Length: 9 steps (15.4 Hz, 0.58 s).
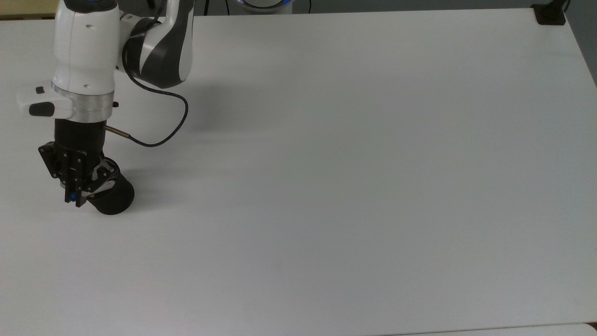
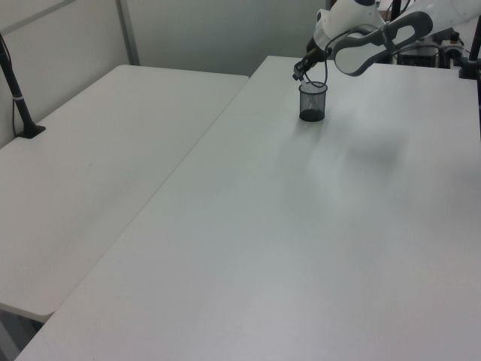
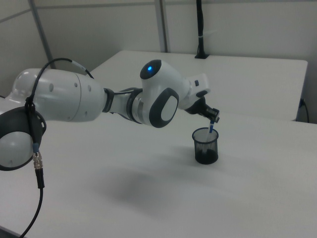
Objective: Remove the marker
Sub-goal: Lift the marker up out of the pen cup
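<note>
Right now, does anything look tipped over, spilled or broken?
Nothing stands out. The black mesh cup stands upright on the white table, and the end effector is shut on the marker, which pokes out of the cup's top.

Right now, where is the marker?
In the right view, the marker stands in the black mesh cup on the table, its blue top pinched by the gripper.

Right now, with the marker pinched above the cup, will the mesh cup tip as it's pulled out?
Possibly. The mesh cup looks light and nothing holds it down. The marker leans against its rim, so a slanted pull by the gripper could drag it. A straight lift likely clears.
</note>
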### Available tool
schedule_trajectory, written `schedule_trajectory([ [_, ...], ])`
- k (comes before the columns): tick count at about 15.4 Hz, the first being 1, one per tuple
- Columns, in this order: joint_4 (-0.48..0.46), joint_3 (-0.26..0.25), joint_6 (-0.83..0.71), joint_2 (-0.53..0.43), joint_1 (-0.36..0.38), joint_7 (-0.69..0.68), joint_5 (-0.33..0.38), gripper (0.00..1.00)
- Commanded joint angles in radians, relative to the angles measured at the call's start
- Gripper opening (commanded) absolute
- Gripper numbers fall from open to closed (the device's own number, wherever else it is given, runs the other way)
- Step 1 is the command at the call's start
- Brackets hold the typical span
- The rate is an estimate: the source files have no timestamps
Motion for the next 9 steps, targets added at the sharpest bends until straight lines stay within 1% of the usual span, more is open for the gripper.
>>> schedule_trajectory([
  [1, -0.026, -0.001, -0.002, -0.079, 0.006, 0.034, -0.010, 0.16],
  [5, -0.022, 0.013, -0.169, -0.170, 0.015, 0.040, -0.009, 0.16],
  [9, -0.019, 0.063, -0.265, -0.202, 0.022, 0.042, -0.007, 0.16],
])
